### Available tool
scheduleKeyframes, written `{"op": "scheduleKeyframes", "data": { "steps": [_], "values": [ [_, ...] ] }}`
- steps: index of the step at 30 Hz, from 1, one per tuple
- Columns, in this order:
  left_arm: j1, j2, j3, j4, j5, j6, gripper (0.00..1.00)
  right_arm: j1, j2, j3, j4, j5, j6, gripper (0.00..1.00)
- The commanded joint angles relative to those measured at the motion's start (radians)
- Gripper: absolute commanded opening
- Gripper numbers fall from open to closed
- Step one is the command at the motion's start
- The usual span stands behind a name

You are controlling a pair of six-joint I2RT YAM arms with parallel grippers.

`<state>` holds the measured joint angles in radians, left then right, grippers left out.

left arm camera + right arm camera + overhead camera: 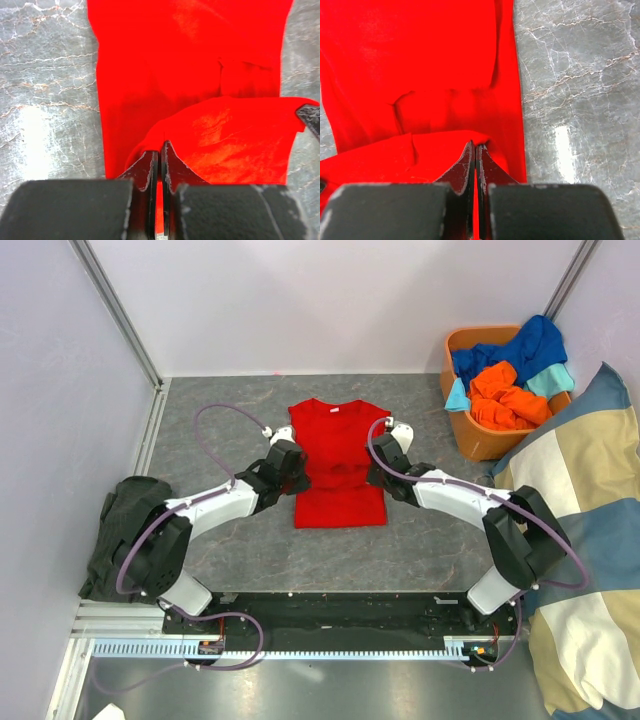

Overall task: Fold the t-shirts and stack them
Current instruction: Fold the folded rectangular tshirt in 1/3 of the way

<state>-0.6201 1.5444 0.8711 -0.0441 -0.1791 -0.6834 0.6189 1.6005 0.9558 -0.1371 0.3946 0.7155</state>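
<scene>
A red t-shirt (338, 455) lies flat in the middle of the table, sleeves folded in. My left gripper (293, 468) is shut on its left edge and my right gripper (378, 472) is shut on its right edge, both at mid-length. In the left wrist view the fingers (160, 152) pinch a raised fold of red cloth (230, 140). In the right wrist view the fingers (476, 152) pinch the same fold (420, 145) from the other side. More t-shirts, orange (508, 397), royal blue (520, 348) and light teal (550, 378), lie heaped in a basket.
An orange basket (478, 445) stands at the back right. A big blue-and-beige checked cushion (580, 540) fills the right side. A dark bundle (125, 530) lies at the left edge. Grey marbled tabletop (240, 400) surrounds the shirt.
</scene>
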Motion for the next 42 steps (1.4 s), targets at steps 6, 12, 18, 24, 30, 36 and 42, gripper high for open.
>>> {"op": "scheduleKeyframes", "data": {
  "steps": [6,12,18,24,30,36,42],
  "values": [
    [0.029,0.107,0.081,0.041,0.006,0.067,0.1,-0.064,0.059,0.06,0.05,-0.046,-0.031,0.04],
    [0.057,0.16,0.155,0.039,-0.048,0.114,0.32,-0.123,0.073,0.074,0.08,-0.063,-0.085,0.2],
    [0.08,0.148,0.183,0.032,-0.111,0.156,0.92,-0.182,0.046,0.083,0.09,-0.091,-0.146,0.44],
    [0.103,0.001,0.115,-0.017,-0.102,0.134,1.0,-0.219,-0.072,0.031,0.03,-0.089,-0.192,0.62],
    [0.048,-0.167,-0.127,-0.007,-0.036,0.018,1.0,-0.203,-0.207,-0.158,0.025,-0.25,-0.136,0.7],
    [-0.222,-0.212,-0.267,-0.048,-0.175,-0.077,1.0,-0.113,-0.361,-0.357,0.079,-0.304,-0.054,0.72],
    [-0.288,-0.118,-0.339,0.002,-0.168,-0.222,1.0,-0.059,-0.413,-0.511,0.155,-0.286,0.022,0.71]
  ]
}}
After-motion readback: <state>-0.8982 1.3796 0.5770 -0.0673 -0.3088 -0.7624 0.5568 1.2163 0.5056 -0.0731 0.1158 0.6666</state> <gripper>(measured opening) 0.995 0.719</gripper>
